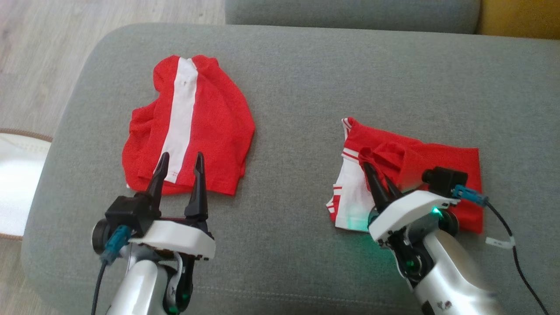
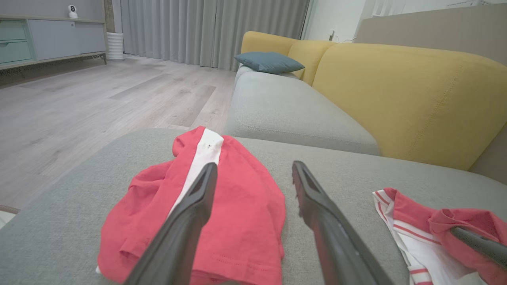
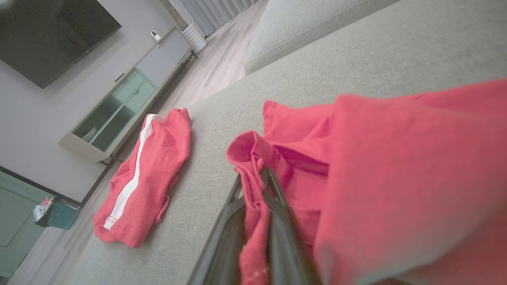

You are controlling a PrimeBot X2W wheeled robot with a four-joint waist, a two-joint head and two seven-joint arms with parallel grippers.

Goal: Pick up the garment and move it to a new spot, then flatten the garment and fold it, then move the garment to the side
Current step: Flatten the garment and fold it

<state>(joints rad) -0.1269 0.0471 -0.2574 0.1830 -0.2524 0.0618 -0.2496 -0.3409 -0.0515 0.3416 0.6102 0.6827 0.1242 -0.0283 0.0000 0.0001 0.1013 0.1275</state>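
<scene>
Grey cushion (image 1: 297, 131) on the head cam. My right pincer (image 1: 377, 173) is clamped on a bunched fold of the garment (image 1: 437, 162), and most of the cloth runs off to its right, long axis across the cushion.

Left wrist cam: my left pincer (image 2: 254, 164) is spread wide over the other red piece (image 2: 245, 221), with the garment well apart from it.

Right wrist cam: the fold is pinched tight, so the right arm's the near one.

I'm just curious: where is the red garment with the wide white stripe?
In the head view the striped garment lies on the grey cushion's left side, with the open left tool at its near edge.
</scene>
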